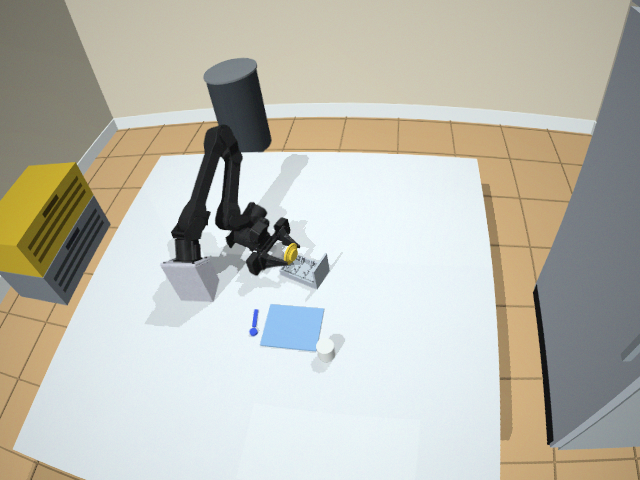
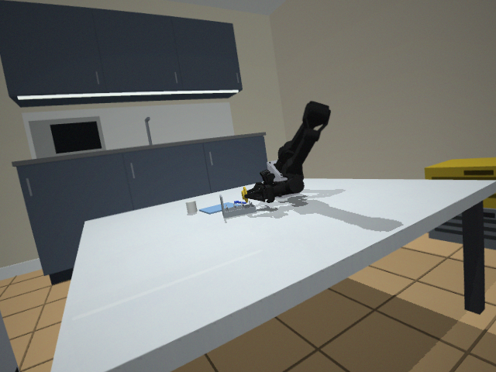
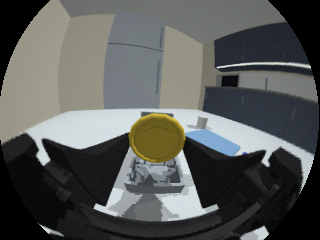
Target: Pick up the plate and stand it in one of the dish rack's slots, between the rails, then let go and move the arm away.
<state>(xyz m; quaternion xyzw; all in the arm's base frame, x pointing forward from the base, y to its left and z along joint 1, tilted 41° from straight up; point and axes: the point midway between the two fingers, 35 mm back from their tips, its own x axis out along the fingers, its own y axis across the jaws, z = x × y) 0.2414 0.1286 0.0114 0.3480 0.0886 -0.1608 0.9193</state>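
Gripper (image 1: 283,254) clamped on the yellow plate (image 1: 291,252), held upright on its edge between the two black fingers (image 1: 260,262). Plate (image 3: 156,136) face-on in the wrist view, round and slightly dished, sitting just above the near end of the dish rack (image 3: 155,175). Not down in a slot yet as far as can be told; lower rim right by the rails, contact too small to call.

Dish rack (image 1: 306,268) small and grey, on the white table (image 1: 392,217), with a taller end wall on the side away from the arm. Same rack (image 2: 236,208) from the exterior view, plate (image 2: 243,193) hanging at its arm-side end, a bit above the rails.

Arm (image 1: 217,191) folded low, base on a grey block (image 1: 189,279).

Nearby, well apart from the rack: light blue mat (image 1: 292,327), blue spoon (image 1: 254,322) just beside its left edge, white cup (image 1: 326,350) at its right corner.

Around the table: dark cylindrical bin (image 1: 237,100), yellow and grey box (image 1: 43,227) with black slots, grey fridge (image 1: 594,232).

No brands, labels or readable writing anywhere, not even on the yellow box.
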